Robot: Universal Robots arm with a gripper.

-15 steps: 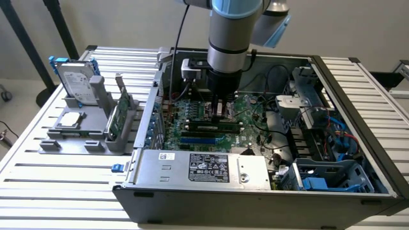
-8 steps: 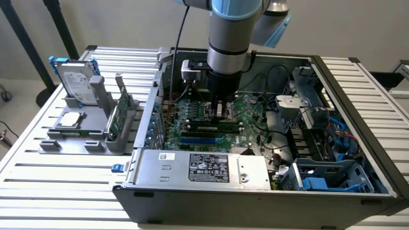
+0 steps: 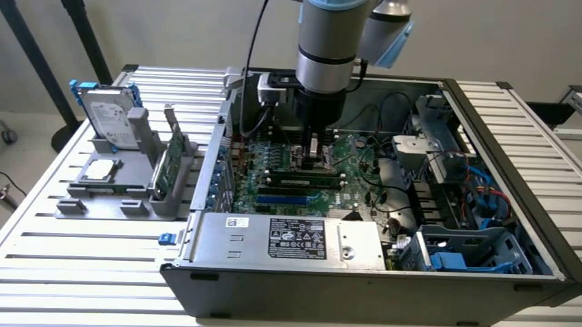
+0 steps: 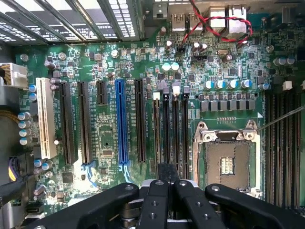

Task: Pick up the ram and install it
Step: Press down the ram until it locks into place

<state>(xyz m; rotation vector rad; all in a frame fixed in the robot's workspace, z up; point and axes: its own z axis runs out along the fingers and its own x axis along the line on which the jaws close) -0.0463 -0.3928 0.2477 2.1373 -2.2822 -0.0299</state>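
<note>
The ram (image 3: 300, 179) is a long dark-green stick standing on edge in a black memory slot on the motherboard (image 3: 272, 153), inside the open computer case (image 3: 364, 279). The wrist view looks down on the ram (image 4: 157, 133) as a thin strip in the slot nearest the black and blue expansion slots. My gripper (image 3: 314, 163) hangs straight down over the board, just behind the ram. Its black fingers (image 4: 157, 200) are shut together, and the gripper (image 4: 167, 172) ends close beside the ram's near end over the neighbouring memory slots. Nothing shows between the fingers.
An empty processor socket (image 4: 228, 162) lies beside the memory slots. The power supply (image 3: 291, 242) fills the case's front. On the exterior view's left, a grey holder (image 3: 118, 197) carries a blue-framed hard drive (image 3: 105, 119) and a green card (image 3: 173, 163). Cables and drive cages crowd the right side.
</note>
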